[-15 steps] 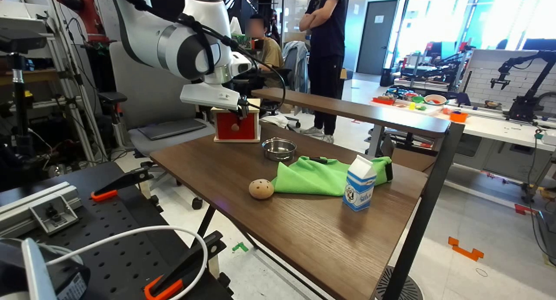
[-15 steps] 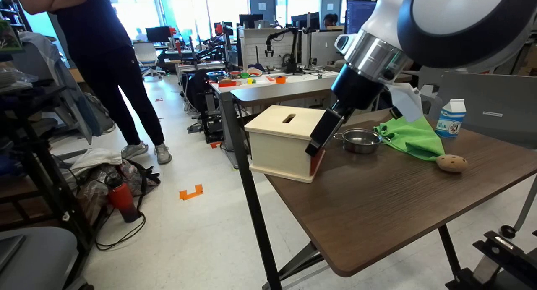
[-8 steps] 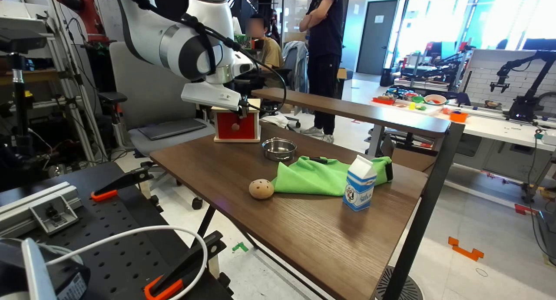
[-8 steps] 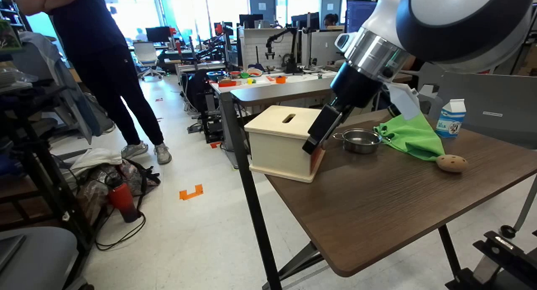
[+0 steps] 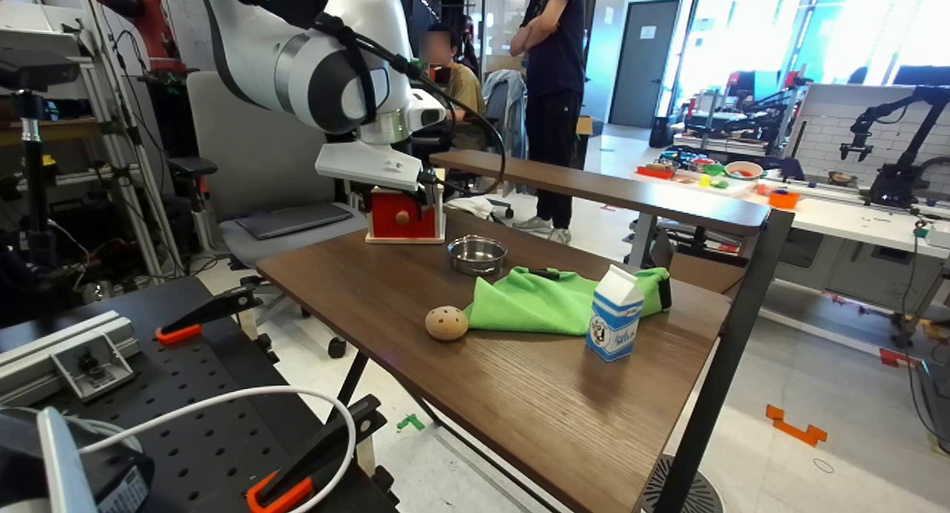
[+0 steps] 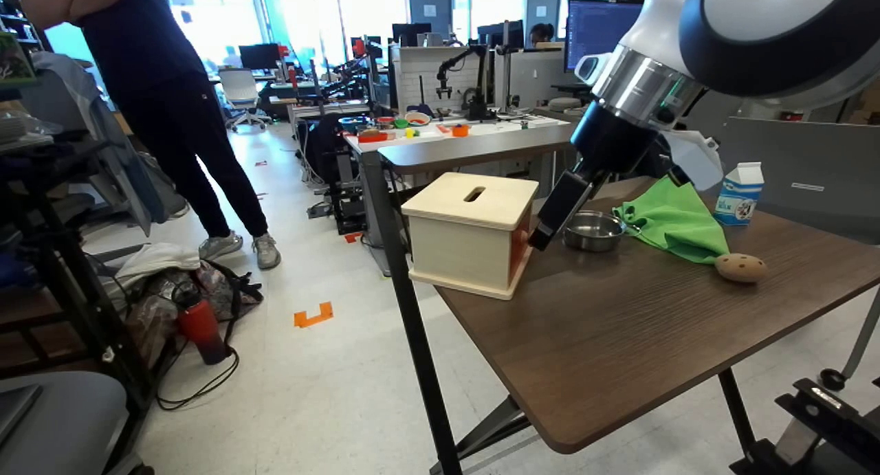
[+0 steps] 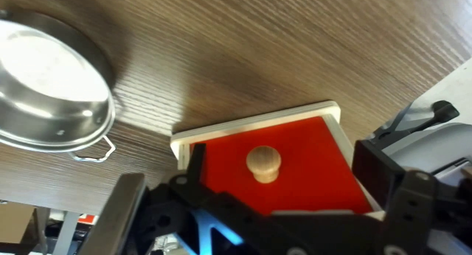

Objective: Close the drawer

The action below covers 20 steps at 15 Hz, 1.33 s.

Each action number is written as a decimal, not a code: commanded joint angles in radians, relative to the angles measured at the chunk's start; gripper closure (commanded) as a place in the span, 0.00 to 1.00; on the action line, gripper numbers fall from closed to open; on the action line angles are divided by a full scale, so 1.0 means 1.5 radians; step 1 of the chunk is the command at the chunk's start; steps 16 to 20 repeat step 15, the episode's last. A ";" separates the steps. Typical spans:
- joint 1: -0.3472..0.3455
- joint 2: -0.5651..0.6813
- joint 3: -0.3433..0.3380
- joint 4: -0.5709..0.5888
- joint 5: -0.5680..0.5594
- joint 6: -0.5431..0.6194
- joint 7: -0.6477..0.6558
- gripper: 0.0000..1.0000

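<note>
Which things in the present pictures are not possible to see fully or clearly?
Drawer: inside hidden behind its own red front, wrist view.
Metal pot: cut off by the left edge, wrist view.
Milk carton: smaller lettering too small to read in an exterior view.
Standing person: head cut off by the top edge, both exterior views.

a robotics lab: black robot arm (image 5: 896, 184) on a white bench (image 5: 839, 221), perforated worktop (image 5: 249, 453), monitor (image 6: 597, 35).

Box (image 6: 462, 247), pot (image 5: 477, 265) on seemingly wooden table (image 5: 519, 394).

The drawer (image 7: 302, 166) is red, the cloth (image 5: 538, 306) green, the table (image 5: 534, 402) brown-grained.
</note>
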 commanded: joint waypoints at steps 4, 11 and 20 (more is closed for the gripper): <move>0.138 -0.223 -0.189 -0.093 0.035 -0.072 0.164 0.00; 0.211 -0.384 -0.243 -0.084 0.034 -0.420 0.235 0.00; 0.213 -0.391 -0.240 -0.076 0.032 -0.465 0.233 0.00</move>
